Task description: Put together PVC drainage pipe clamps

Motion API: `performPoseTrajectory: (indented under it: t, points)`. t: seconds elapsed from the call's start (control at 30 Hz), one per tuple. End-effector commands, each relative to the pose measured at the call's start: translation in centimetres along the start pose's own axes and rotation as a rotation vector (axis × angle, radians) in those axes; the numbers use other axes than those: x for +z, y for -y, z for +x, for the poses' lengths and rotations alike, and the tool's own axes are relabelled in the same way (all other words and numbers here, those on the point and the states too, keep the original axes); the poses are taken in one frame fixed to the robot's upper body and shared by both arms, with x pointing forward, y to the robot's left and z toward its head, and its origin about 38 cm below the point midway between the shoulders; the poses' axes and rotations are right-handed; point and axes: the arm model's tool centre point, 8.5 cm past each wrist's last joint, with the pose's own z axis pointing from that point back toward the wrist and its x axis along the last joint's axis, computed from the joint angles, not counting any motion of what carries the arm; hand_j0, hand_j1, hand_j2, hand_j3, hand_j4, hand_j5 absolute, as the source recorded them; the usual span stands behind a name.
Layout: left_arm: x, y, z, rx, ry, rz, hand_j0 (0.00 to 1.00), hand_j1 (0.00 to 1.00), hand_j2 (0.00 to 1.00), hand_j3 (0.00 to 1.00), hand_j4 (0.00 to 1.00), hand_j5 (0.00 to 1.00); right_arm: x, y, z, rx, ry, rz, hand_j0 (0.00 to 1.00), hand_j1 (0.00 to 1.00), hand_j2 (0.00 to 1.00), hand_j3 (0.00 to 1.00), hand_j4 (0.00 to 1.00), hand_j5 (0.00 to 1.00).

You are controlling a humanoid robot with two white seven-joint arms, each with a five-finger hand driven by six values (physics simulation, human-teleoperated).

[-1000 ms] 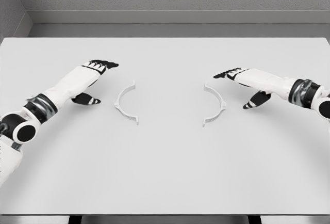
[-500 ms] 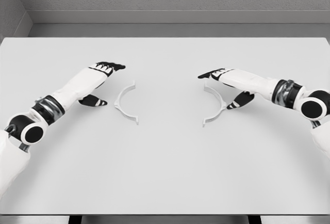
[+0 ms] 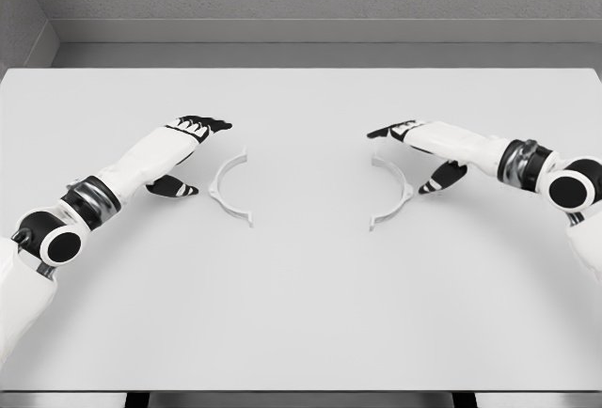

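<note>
Clamp halves are lying flat on the white table (image 3: 301, 314), two thin white half-rings well apart from each other near the table's middle. Taking the left clamp half (image 3: 229, 188) as the landmark: it is curving like an opening bracket, its bulge facing the left arm and its open side facing the other piece, with small tabs at its upper and lower ends. Across a bare stretch of table to its right, the right clamp half (image 3: 393, 191) is mirroring it, its bulge turned away and its open side facing back toward the landmark. The left hand (image 3: 183, 149) is reaching in from the lower left and is sitting just beside the landmark's bulge, on its outer side, without touching it; the dark fingers are stretched forward past the piece's upper end while the thumb (image 3: 172, 187) is pointing at the curve from close by, so the hand is spread apart and holding nothing. Far to the landmark's right, the right hand (image 3: 419, 145) is hovering at the upper end of the right clamp half, fingers extended toward the table's centre and thumb (image 3: 442, 178) hanging apart below them just outside that piece's curve, likewise gripping nothing. Whether its fingertips are touching that piece is not clear.
</note>
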Motion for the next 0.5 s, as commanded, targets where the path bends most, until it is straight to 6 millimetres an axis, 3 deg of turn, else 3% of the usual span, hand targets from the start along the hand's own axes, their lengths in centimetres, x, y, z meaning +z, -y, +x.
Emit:
performPoseTrajectory:
  t: [0.0,0.47]
  points:
    - [0.03,-0.05,-0.02,0.003,0.0,0.002,1.0,1.0,1.0,1.0,1.0,1.0,-0.26,-0.56,-0.48,-0.019,-0.013,0.008,1.0,1.0,1.0,1.0,1.0,1.0]
    - [0.05,-0.06,-0.09,0.003,-0.002,0.002,1.0,1.0,1.0,1.0,1.0,1.0,-0.88,-0.54,0.23,-0.01,0.002,0.005,1.0,1.0,1.0,1.0,1.0,1.0]
